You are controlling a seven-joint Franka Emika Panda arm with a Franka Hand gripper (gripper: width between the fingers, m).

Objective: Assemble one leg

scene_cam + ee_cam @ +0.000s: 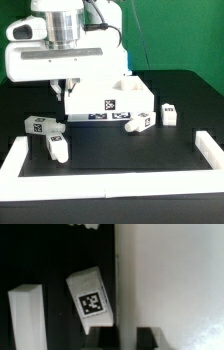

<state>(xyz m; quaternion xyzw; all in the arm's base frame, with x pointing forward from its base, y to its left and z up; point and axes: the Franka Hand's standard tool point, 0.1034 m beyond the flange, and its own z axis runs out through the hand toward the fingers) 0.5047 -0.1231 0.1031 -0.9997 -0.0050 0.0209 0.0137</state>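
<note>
1 leg (90, 300) lies just beside the gripper (60, 93), near the panel (112, 98).

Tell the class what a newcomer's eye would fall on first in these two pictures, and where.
The big white arm fills the top of the exterior view, gripping the edge of a white square panel above the black table. Small tagged pegs lie scattered on both sides of the panel. In the wrist view one peg lies tilted beside a broad white surface.
</note>
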